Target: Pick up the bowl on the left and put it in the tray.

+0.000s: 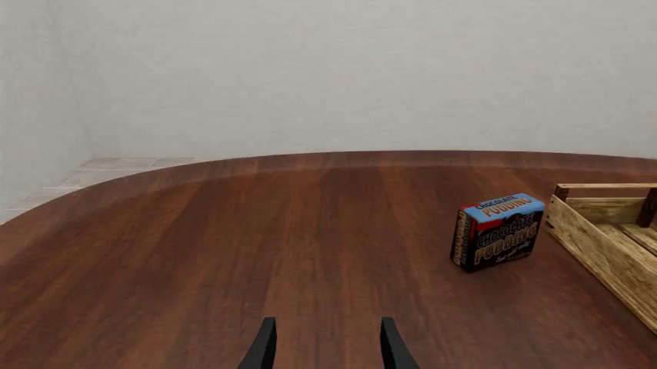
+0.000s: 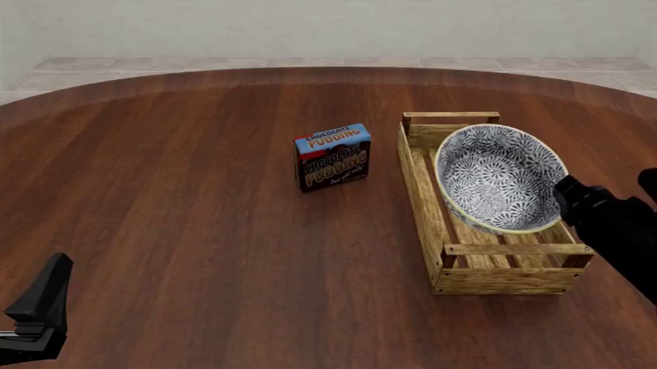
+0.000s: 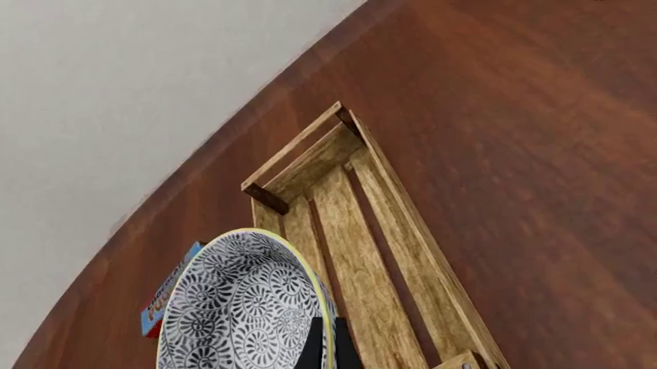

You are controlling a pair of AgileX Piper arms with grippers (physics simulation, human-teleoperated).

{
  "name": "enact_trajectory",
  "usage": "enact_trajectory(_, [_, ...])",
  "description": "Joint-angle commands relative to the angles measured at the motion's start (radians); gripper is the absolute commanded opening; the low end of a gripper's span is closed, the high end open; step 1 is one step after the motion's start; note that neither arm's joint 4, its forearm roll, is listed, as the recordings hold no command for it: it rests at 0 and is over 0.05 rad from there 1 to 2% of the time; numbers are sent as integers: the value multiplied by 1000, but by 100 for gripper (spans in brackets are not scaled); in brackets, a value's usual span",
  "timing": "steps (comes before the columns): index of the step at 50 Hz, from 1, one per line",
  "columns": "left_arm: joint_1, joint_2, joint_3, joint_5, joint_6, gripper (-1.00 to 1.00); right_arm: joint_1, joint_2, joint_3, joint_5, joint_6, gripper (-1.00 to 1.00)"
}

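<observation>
your left gripper point(image 2: 36, 319) idles low at the near edge, fingers apart and empty. your right gripper point(image 3: 322, 346) pinches the bowl point(image 2: 500, 178) by its rim, tilted over the tray point(image 2: 421, 173), ready for lowering.

one bowl point(image 2: 500, 177), one tray point(image 2: 426, 188) — one pudding box point(image 2: 333, 157)

Blue-white floral bowl point(image 2: 500, 178) w/ yellowish rim; light-wood tray point(image 2: 423, 181); blue/black pudding box point(image 2: 333, 157).
</observation>
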Motion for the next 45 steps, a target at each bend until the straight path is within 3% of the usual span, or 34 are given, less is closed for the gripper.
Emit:
enact_trajectory(1, [0, 0, 0, 0, 0, 100, -9, 24, 3, -28, 2, -100])
enact_trajectory(45, [0, 0, 0, 0, 0, 100, -5, 124, -10, -108, -32, -100])
